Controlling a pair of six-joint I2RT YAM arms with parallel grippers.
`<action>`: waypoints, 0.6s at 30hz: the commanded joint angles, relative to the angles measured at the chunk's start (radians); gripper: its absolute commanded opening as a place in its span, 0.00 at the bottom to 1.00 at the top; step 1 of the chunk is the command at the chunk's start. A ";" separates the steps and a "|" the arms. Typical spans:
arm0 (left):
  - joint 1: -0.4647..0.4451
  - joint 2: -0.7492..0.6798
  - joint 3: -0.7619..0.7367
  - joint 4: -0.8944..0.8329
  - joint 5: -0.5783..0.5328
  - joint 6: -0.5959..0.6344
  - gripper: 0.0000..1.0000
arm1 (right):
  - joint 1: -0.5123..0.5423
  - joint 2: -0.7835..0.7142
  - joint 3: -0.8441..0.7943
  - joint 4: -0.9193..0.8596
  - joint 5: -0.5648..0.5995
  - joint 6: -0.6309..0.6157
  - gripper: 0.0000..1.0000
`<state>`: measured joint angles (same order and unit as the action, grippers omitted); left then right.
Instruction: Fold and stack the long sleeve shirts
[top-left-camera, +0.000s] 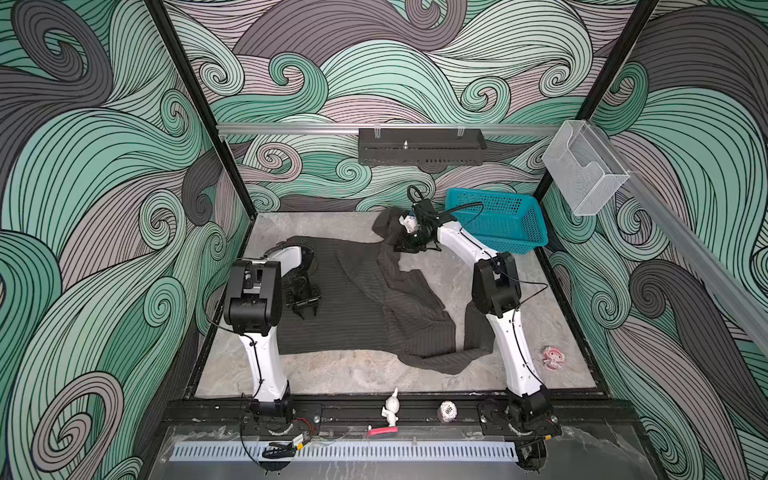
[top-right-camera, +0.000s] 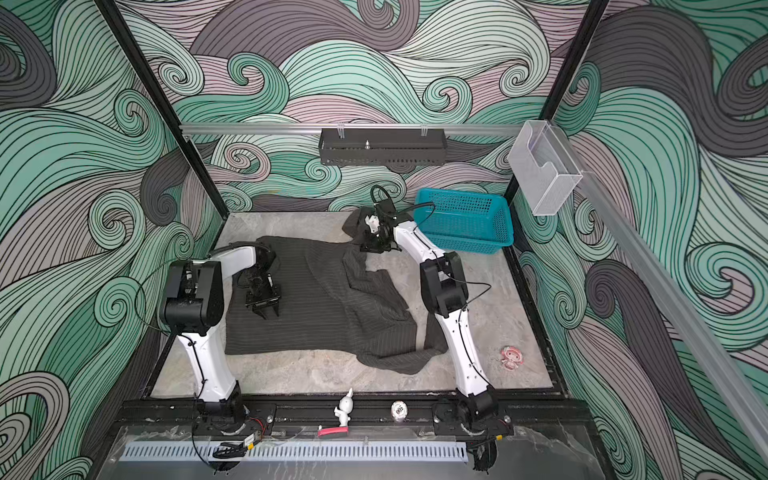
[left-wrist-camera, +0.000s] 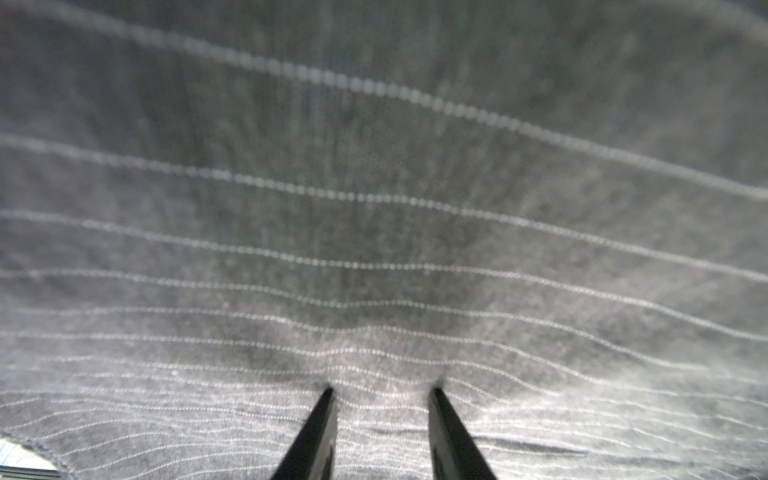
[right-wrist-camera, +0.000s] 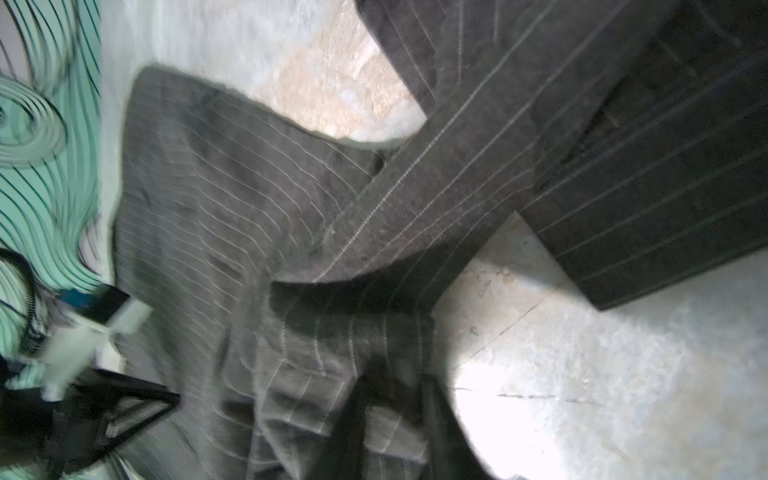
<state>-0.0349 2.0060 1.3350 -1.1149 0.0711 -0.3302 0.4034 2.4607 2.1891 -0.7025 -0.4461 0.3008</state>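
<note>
- One shirt (top-left-camera: 353, 299) lies rumpled on the table (top-left-camera: 357, 376), not yet folded.
- The left gripper (top-left-camera: 305, 309), jaws parted, presses its tips onto the shirt's body.
- Farther back, the right gripper (top-left-camera: 409, 247) pinches a raised fold, probably a sleeve, beside the one teal basket (top-left-camera: 513, 239).
- Likely step: sleeve fold. Next, carry it across the pinned body.

Wears glossy white link shells (top-left-camera: 272, 376) between boxy black joint housings (top-left-camera: 251, 299); carries thin black cables (top-left-camera: 257, 361) along each link; ends in a black taper-fingered left pincer (top-left-camera: 306, 311) and right pincer (top-left-camera: 408, 248).
</note>
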 joint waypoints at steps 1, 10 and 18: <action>-0.006 0.043 -0.015 0.008 -0.028 0.002 0.36 | -0.009 -0.010 0.052 -0.007 0.024 -0.017 0.01; -0.007 0.043 -0.014 0.007 -0.030 0.002 0.36 | -0.008 -0.046 0.225 -0.045 0.332 -0.167 0.00; -0.006 0.042 -0.012 0.006 -0.042 0.000 0.35 | -0.003 0.027 0.403 -0.074 0.619 -0.315 0.00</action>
<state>-0.0353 2.0060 1.3350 -1.1149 0.0715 -0.3290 0.4007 2.4592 2.5546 -0.7681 -0.0151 0.0811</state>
